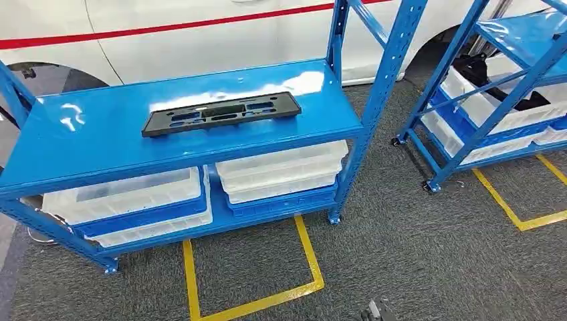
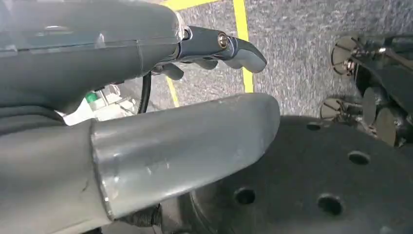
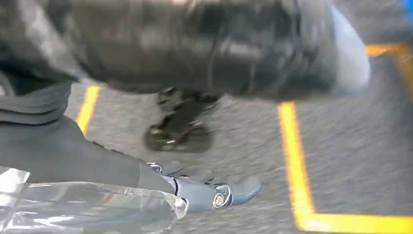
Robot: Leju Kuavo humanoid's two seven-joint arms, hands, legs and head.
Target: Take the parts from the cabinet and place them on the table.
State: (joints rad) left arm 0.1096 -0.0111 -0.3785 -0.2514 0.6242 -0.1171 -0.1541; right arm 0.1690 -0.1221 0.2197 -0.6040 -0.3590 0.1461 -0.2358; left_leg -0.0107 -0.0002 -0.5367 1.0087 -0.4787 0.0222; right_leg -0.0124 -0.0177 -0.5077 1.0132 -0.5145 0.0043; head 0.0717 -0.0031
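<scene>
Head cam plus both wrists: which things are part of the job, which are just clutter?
Job:
black part lying flat on the blue rack's top shelf
left hand, holding nothing
right hand, holding nothing

Clutter:
white bins on the lower shelf
second rack to the right, with bins
white car behind
yellow floor tape
</scene>
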